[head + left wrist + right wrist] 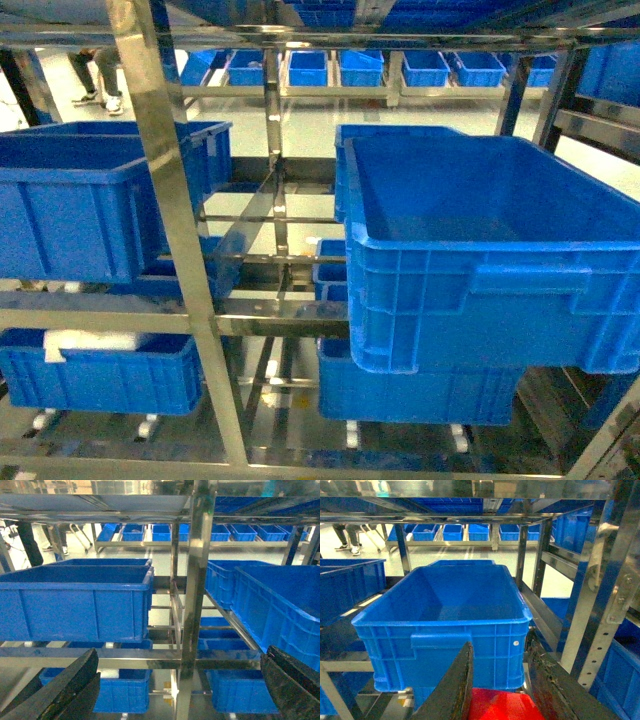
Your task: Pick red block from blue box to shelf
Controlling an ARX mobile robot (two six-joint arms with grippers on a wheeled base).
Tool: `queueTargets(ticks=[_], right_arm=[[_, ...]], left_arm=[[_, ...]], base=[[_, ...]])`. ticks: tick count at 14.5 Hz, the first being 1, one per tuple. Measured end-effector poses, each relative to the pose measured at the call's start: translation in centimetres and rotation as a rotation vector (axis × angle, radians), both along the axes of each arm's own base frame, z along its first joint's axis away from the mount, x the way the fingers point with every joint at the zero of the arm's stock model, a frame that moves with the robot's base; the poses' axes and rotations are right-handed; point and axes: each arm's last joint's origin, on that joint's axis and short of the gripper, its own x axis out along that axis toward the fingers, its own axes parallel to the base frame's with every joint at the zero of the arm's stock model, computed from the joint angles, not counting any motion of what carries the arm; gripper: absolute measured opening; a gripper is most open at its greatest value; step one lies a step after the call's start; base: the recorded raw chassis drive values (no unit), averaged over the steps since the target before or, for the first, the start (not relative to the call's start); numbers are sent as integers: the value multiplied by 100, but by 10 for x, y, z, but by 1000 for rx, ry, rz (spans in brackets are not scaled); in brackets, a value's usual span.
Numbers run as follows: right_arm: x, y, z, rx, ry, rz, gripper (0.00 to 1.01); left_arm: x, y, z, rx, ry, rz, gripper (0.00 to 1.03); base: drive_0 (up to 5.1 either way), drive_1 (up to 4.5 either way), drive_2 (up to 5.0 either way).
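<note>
The red block [502,705] is glossy and sits between the two dark fingers of my right gripper [500,647], which is shut on it at the bottom of the right wrist view. Only its top face shows. The gripper hangs in front of the shelf [580,615], just short of a blue crate [445,615] on one tier. My left gripper [181,652] is open, with nothing between its widely spread fingers, and faces a shelf upright [197,580]. The only blue boxes in view are the crates. Neither gripper shows in the head view, where the shelf [160,200] fills the frame.
Blue ribbed crates stand on the tiers: a large one at the right [490,250], one at the left [80,200], and lower ones [100,375]. Steel rails and uprights cross the middle. More crates line a far rack [330,68].
</note>
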Motion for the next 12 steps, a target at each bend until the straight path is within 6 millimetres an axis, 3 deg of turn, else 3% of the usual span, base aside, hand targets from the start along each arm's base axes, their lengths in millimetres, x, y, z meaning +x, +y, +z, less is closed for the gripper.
queueTargets(ticks=[7,12], right_arm=[[0,0,0,0,3,0,28],[0,0,0,0,0,0,28]], left_arm=[[0,0,-1,0,9,3,98],[0,0,0,0,0,1,98]], base=[[-6,412,-424],[0,0,0]])
